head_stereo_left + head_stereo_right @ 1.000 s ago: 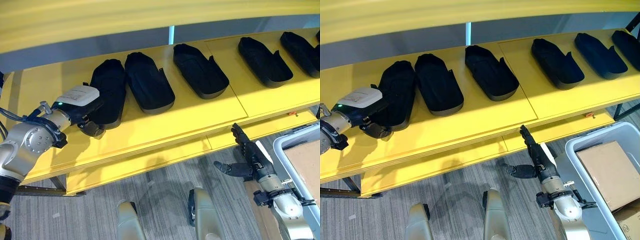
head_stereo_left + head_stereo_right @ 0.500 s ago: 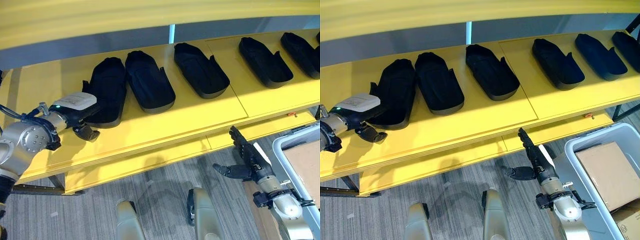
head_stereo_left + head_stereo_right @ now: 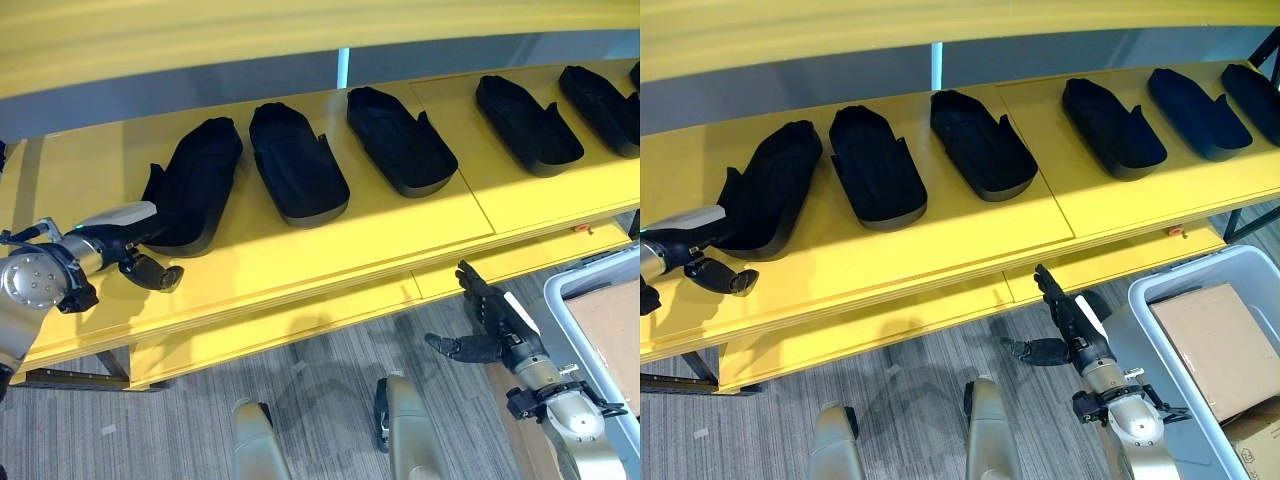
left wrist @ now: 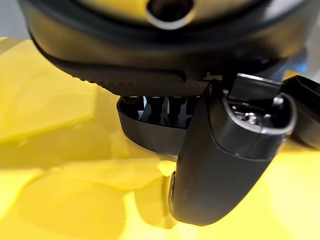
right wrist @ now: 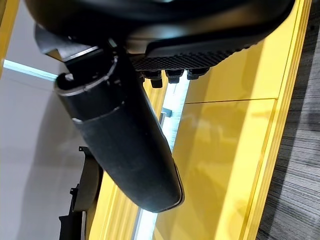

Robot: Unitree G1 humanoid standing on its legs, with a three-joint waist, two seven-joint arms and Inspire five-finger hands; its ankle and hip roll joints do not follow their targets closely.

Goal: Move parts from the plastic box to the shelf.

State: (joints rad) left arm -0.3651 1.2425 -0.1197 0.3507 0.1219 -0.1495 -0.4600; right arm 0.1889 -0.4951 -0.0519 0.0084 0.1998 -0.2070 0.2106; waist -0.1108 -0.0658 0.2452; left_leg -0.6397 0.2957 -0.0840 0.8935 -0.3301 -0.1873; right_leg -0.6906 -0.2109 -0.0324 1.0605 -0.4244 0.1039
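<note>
Several black shoe-shaped parts lie in a row on the yellow shelf (image 3: pixel 300 262). The leftmost part (image 3: pixel 195 182) lies at an angle, its near end turned to the left. My left hand (image 3: pixel 128 240) is held over the shelf at that near end, open, fingers straight toward the part and thumb (image 4: pixel 225 160) held apart; the part's dark edge (image 4: pixel 145 136) shows just past the fingers. My right hand (image 3: pixel 497 328) hangs open below the shelf's front edge, over the floor, holding nothing. The grey plastic box (image 3: pixel 1160 290) stands at the lower right.
A cardboard box (image 3: pixel 1215 345) lies inside the plastic box. More black parts (image 3: pixel 297 165) (image 3: pixel 400 140) (image 3: pixel 528 125) take up the shelf's middle and right. An upper yellow shelf board (image 3: pixel 300 40) overhangs the row. Bare shelf surface lies in front of the parts.
My left hand has drawn back to the left and nearer along the shelf. The leftmost part's near end has swung left, so it now lies slanted. My right hand has sunk slightly.
</note>
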